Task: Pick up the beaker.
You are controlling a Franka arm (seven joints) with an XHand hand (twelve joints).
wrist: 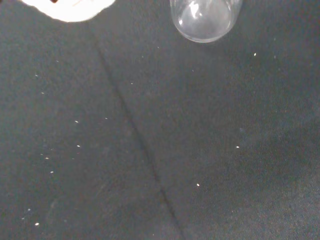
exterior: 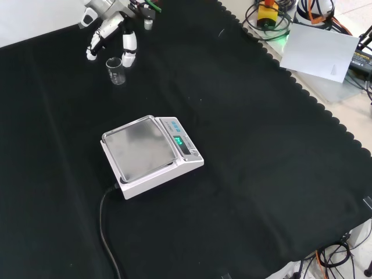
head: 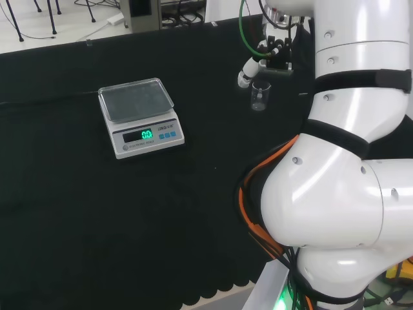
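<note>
A small clear glass beaker [head: 259, 96] stands upright on the black cloth, seen also in the front view as the beaker [exterior: 115, 71] near the far left corner. The hand [exterior: 110, 29] hovers just above and behind it, fingers straight and spread, not touching the glass. In the head view the hand [head: 258, 59] is above the beaker, partly behind the arm's white links. In the wrist view the beaker's round base [wrist: 204, 19] is close, with a blurred white part of the hand [wrist: 67, 9] beside it.
A white digital scale [exterior: 152, 154] with a grey pan stands mid-cloth, its cable [exterior: 104, 229] running toward the near edge in the front view. In the head view the scale [head: 140, 117] is left of the beaker. The cloth's scalloped edge [exterior: 290, 75] lies right.
</note>
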